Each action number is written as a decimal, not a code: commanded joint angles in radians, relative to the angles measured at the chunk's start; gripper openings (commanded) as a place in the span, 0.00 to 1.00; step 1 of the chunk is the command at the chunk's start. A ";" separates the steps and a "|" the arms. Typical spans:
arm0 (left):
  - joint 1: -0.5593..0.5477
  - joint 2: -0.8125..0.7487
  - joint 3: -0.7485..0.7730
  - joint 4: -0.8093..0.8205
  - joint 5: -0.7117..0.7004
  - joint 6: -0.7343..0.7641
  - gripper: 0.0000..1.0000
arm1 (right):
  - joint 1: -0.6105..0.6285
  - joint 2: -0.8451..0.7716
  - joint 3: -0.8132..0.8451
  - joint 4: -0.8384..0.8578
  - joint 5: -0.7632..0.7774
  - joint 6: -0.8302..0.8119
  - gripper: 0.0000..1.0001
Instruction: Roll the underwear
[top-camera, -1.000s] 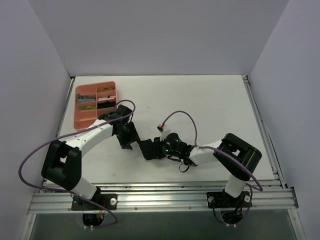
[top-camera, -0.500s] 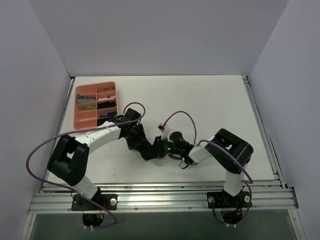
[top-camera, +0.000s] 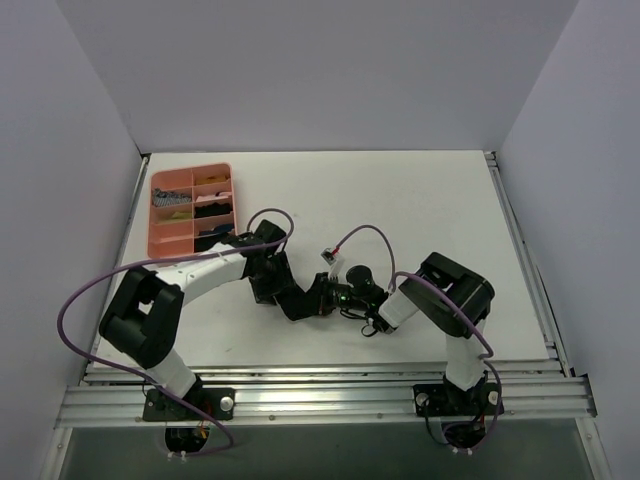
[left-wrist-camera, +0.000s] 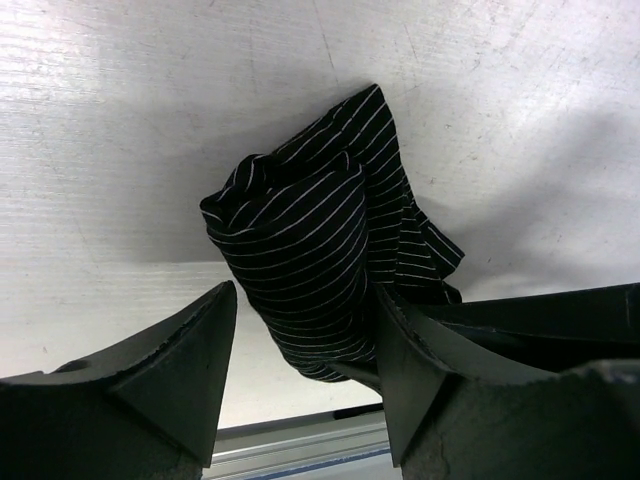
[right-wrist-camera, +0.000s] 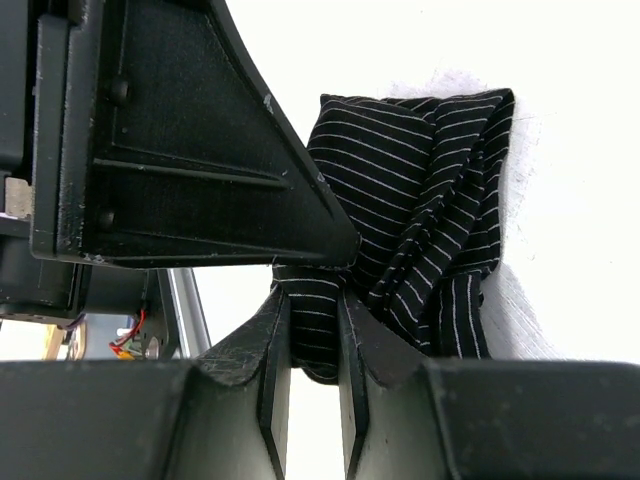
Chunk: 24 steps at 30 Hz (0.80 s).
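Note:
The underwear (right-wrist-camera: 420, 200) is a bunched black fabric with thin white stripes, lying crumpled on the white table (left-wrist-camera: 120, 130). My right gripper (right-wrist-camera: 312, 300) is shut on a fold at its near edge. My left gripper (left-wrist-camera: 305, 345) stands open astride the underwear (left-wrist-camera: 310, 250): its right finger (left-wrist-camera: 420, 370) touches the cloth, its left finger (left-wrist-camera: 185, 360) stands clear of it. From above, both grippers meet over the dark bundle (top-camera: 302, 303) at the table's middle front, left gripper (top-camera: 283, 288) and right gripper (top-camera: 322, 297) nearly touching. One left finger (right-wrist-camera: 200, 170) fills the upper left of the right wrist view.
A pink divided tray (top-camera: 158, 240) with small folded items sits at the back left, just behind the left arm. Purple cables (top-camera: 365, 235) loop above both arms. A metal rail (top-camera: 330, 388) runs along the near table edge. Grey walls close three sides.
My left arm has swung right and brought its gripper onto the underwear beside the right gripper. The right arm's elbow has drawn in to the left, still holding the cloth.

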 joint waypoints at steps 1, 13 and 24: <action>-0.001 -0.050 0.003 -0.048 -0.058 -0.020 0.64 | 0.012 0.122 -0.090 -0.420 0.023 -0.043 0.00; -0.010 0.076 0.016 -0.011 -0.077 -0.011 0.51 | 0.007 0.093 -0.084 -0.446 0.001 -0.046 0.01; -0.083 0.189 0.143 -0.213 -0.104 0.029 0.09 | 0.015 -0.225 0.091 -1.004 0.234 -0.230 0.44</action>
